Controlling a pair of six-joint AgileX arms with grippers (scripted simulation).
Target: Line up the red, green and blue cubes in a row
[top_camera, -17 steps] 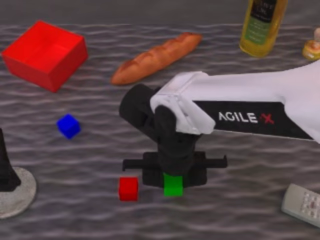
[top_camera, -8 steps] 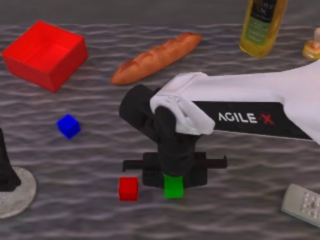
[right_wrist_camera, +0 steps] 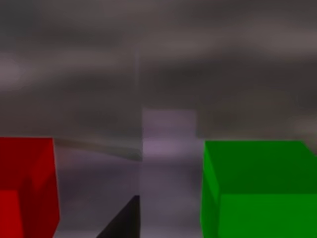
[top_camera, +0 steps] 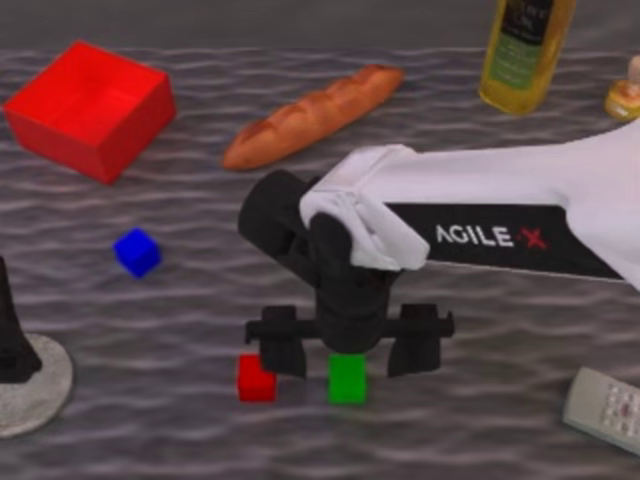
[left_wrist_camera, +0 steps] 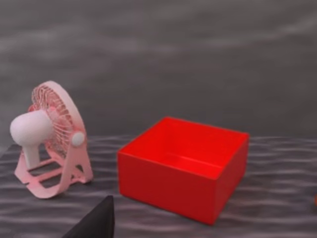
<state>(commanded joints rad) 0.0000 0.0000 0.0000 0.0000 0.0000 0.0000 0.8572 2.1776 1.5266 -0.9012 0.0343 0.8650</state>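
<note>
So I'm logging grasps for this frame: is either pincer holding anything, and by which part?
Nothing is held. The right pincer stands open over the green cube, fingers clear of it. The left arm is parked at the table's left edge.

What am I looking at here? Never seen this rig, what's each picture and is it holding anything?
Two AgileX robot arms at a table, simulated. The top view looks down from overhead; the other two come from cameras on each arm's wrist. The right gripper is open and holds nothing, its fingers astride the green cube, which sits on the table beside the red cube. The blue cube lies apart, farther left. The left arm is parked at the left edge. Also there: red box, baguette, oil bottle, remote control, and a pink fan.
</note>
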